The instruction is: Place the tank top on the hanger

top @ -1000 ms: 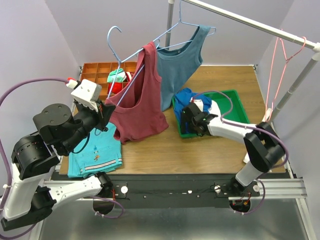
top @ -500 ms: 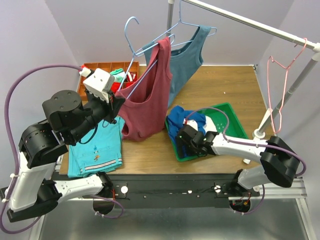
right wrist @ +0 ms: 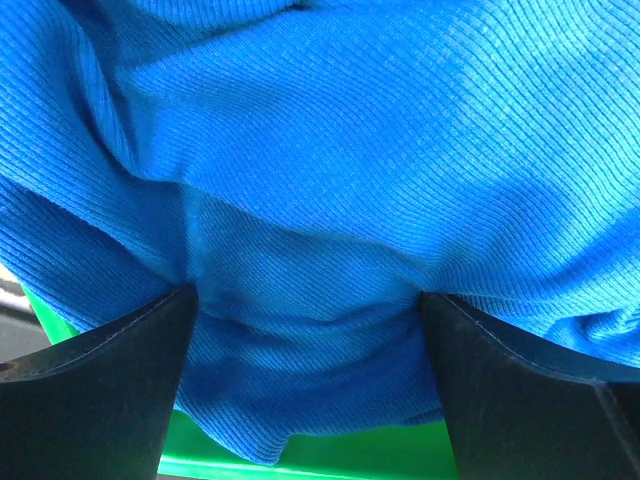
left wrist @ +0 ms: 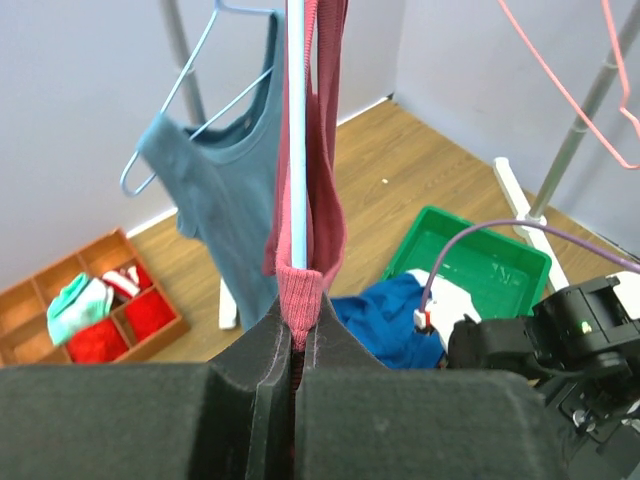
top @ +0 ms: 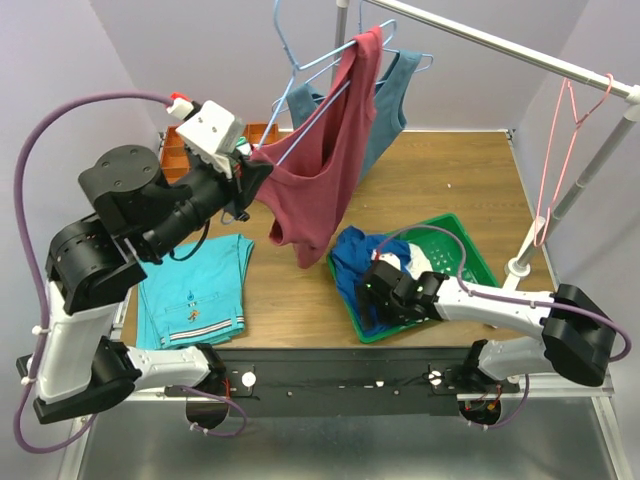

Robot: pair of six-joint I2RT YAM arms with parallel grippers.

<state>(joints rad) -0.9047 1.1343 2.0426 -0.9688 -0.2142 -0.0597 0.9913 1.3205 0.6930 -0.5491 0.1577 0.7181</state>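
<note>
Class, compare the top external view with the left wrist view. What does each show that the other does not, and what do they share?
Only top external: turquoise shorts lying flat on the table.
Only left wrist: a green-white item and red items in the orange organizer, and a close look at the left fingers shut on the tank top.
Both: the tank top, hanger, slate-blue top and green bin.

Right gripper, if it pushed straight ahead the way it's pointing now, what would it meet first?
The bright blue ribbed garment, heaped in the green plastic tray. It fills the right wrist view between the open fingers, apparently very close; the tray floor likely lies beneath.
</note>
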